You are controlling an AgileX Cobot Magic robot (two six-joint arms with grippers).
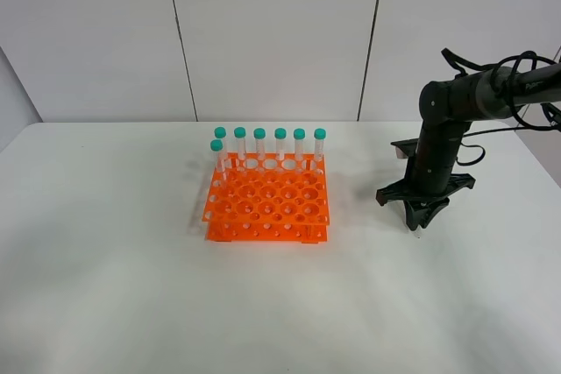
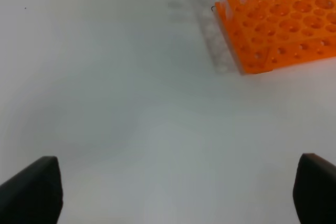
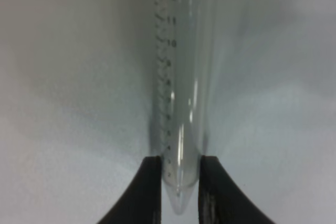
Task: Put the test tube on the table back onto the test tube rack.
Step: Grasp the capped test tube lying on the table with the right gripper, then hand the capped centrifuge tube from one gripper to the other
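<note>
**Right hand pinched tube at the tip end: slip risk**

- Right hand [image 1: 412,223] was down on the worktop [image 1: 105,286], right of the test tube rack [image 1: 267,203] and well apart from it.
- In the right wrist view its fingers [image 3: 149,192] were closed on the test tube [image 3: 181,77], one each side, right by the pointed tip. The tube ran away from the camera along the worktop; the cap was out of frame.
- Left hand [image 2: 173,190] was wide open, holding nothing, over bare worktop near a rack corner.
- Seven tubes [image 1: 270,142] stood at the rack's back edge.

Risks, as I judged them:
- Grip sat next to the taper, so the smooth wall could squirt out on lift.
- Most of the tube overhung the fingers, so it could pivot or droop.
- The tip must enter a hole, but the fingers were right by it, so a regrasp was likely and a drop possible.
- A tilted tube could clip the standing tubes.
</note>
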